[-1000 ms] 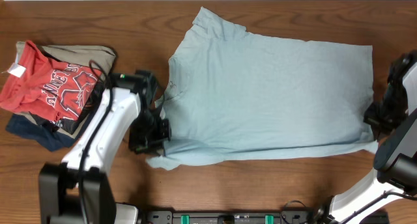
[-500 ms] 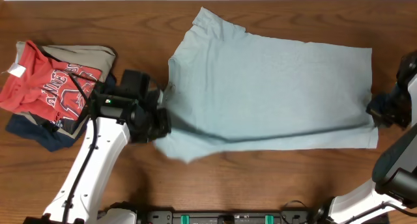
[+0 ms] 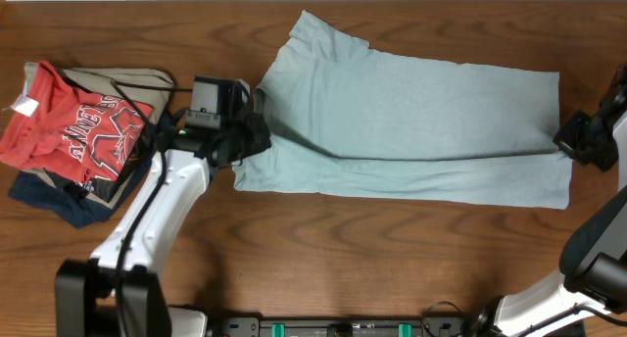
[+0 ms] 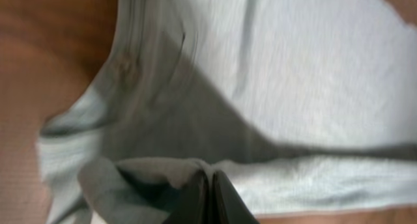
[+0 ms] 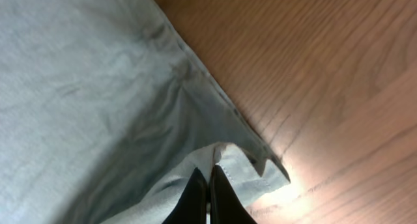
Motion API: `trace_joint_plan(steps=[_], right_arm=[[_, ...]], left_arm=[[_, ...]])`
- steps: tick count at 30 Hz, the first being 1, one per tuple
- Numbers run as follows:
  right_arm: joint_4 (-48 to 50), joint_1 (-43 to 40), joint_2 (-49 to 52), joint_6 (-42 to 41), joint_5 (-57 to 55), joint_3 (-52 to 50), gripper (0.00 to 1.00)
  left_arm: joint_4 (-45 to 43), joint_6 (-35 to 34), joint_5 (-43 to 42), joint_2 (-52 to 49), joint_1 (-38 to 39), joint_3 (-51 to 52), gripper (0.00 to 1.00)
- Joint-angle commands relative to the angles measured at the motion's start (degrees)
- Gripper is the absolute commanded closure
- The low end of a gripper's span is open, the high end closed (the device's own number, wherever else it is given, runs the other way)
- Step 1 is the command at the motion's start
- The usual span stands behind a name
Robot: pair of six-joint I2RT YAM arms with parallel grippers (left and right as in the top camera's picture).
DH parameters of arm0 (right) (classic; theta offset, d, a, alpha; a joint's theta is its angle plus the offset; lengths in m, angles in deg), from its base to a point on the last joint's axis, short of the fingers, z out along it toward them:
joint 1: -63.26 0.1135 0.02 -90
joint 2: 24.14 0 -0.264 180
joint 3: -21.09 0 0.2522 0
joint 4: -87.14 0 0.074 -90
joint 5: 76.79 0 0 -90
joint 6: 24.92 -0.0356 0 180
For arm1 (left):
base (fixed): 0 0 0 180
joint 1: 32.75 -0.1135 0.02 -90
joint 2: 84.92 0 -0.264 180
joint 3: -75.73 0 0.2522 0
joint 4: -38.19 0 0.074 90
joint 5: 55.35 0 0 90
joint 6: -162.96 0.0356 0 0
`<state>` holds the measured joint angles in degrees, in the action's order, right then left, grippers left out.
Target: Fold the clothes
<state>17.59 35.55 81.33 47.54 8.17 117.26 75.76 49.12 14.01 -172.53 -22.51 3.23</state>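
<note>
Pale blue fabric stretches across the middle of the desk (image 3: 343, 268). The T-shirt (image 3: 411, 92) lies sideways, collar end toward the left arm and hem toward the right. The left gripper (image 3: 250, 141) is clamped on a bunch of cloth at the collar-and-sleeve end, and its wrist view shows the fingers pressed together with fabric between them. The right gripper (image 3: 578, 146) is pinched tight on the hem corner. Between them, a long flap of the near side lies turned over the body, its edge casting a shadowed line.

This looks like the lengthwise fold. To do it well, both ends should travel at the same height and pace, with the fabric kept taut enough that the flap lands flat and parallel to the far edge. The cloth looks soft and thin, so it would likely wrinkle if dragged. The bunching at the left end needs watching.

The desk is dark, smooth wood grain. At its left, just beside the left arm, a red shirt (image 3: 78, 121) tops a pile with a khaki garment (image 3: 118, 79) and a navy garment (image 3: 49, 195). That pile is a possible snag for the arm.
</note>
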Motion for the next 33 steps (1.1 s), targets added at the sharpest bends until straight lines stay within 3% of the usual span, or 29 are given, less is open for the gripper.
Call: trace_joint_plan(steps=[1,9,20,21,22,23,25,27,33], right_arm=[[0.35,-0.42,-0.57,-1.09,-2.73,0.17,0.99],[2.43,-0.42,-0.35,-1.97,-5.11,-0.13,0.99],[8.17,-0.42,-0.35,-1.97,-4.26,-2.08,0.99],[9.07,-0.42,-0.35,-1.97,-3.37,-2.38,0.94],[10.12,-0.42,-0.35,-1.88,-2.21,-2.69,0.82],[10.91,-0.39,-0.35,-1.90,-1.42,-3.02,0.71],[11.21,-0.39,-0.35,-1.95,-0.68,-3.52,0.55],[11.06,-0.39,-0.35,-1.95,-0.68,-4.20,0.51],[9.73,-0.42,-0.35,-1.92,-1.66,-8.44,0.51]], left_arm=[[-3.87,-0.98,0.48,-2.62,0.02,-0.02,0.94],[-12.85,-1.70,1.66,-5.22,0.02,-0.02,0.94],[-12.79,-3.08,7.63,-6.75,0.02,-0.02,0.94],[-12.79,-3.06,7.93,-6.75,0.02,-0.02,0.92],[-12.81,-3.06,7.98,-6.75,0.02,-0.02,0.83],[-12.74,-3.06,7.98,-6.75,0.02,-0.02,0.59],[-11.89,-3.06,7.98,-6.75,0.02,-0.02,0.37],[-9.88,-3.06,7.98,-6.75,0.02,-0.02,0.30],[-0.48,-2.82,8.09,-6.75,0.02,-0.02,0.29]])
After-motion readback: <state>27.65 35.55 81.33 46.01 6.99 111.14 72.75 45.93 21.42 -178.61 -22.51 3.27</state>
